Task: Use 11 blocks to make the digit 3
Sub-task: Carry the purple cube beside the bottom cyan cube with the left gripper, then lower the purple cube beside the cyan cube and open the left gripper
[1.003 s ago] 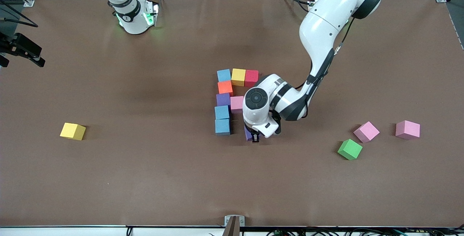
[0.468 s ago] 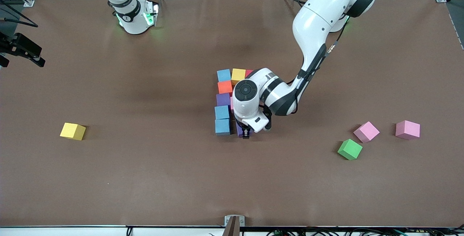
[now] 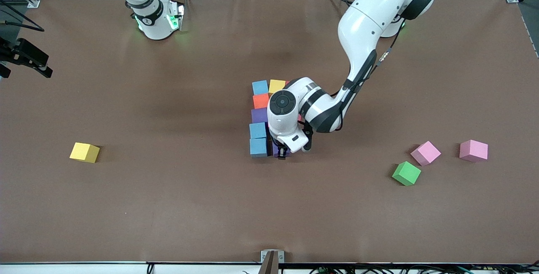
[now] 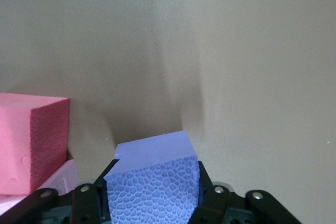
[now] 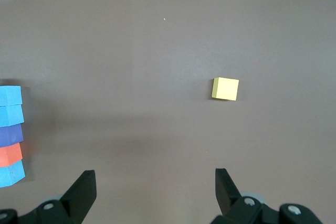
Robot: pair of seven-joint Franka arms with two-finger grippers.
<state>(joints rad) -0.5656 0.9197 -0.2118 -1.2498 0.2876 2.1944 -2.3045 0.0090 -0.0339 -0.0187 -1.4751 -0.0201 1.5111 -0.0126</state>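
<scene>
Left wrist view shows you the left gripper (image 4: 152, 203) clamped on a purple block (image 4: 152, 182), with a pink block (image 3: 258, 147) at its nine o'clock. The right gripper (image 5: 152, 192) waits wide apart, high over bare table.

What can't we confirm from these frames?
- Front view: the left hand and its arm cover the figure's red and pink blocks; only the column shows whole.
- Front view: the purple block is nearly all hidden under that hand; whether it touches the blue block is unclear.
- Right hand: only partly in the front view.
</scene>
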